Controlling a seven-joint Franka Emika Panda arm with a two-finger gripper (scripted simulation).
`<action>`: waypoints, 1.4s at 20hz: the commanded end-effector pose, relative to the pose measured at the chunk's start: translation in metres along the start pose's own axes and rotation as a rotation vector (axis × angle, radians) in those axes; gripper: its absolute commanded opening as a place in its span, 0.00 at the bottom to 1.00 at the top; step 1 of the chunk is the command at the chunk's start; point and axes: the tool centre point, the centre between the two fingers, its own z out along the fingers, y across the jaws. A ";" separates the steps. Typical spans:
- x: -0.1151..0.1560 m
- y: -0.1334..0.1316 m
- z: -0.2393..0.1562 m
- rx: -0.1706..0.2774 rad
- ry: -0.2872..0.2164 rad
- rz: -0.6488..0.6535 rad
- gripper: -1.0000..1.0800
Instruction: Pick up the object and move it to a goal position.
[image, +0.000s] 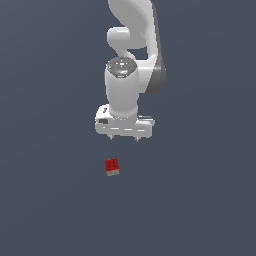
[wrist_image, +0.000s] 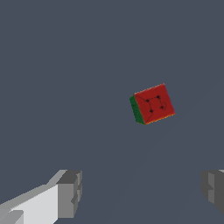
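Looking at the ext. view, you see the white arm (image: 131, 55) coming down from the top edge, w/ the gripper (image: 124, 139) pointing down over a plain dark grey-blue floor (image: 50, 200). Only the two short fingertips (image: 111, 136) show beneath the white hand body. The block (image: 112, 167) lies on the floor below the gripper, slightly toward the ext. view's left, near it but apart; nothing touches it. Its top face is red w/ dark marks, and a grey-tan face shows along its lower side.

In the wrist view you see the jaws spread wide: one grey finger pad (wrist_image: 70, 194) and the other (wrist_image: 213, 190) sit at opposite sides of the frame, w/ bare floor between them. The block (wrist_image: 153, 104) is clear of both pads, not between them. Here it appears rotated relative to the frame, red face w/ dark dots and lines toward the camera, a green face on one side, thin orange-tan edge on another
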 end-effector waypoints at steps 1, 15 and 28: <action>0.003 0.002 0.003 0.001 -0.002 0.046 0.96; 0.024 0.018 0.032 0.006 -0.017 0.444 0.96; 0.043 0.034 0.063 -0.002 -0.025 0.837 0.96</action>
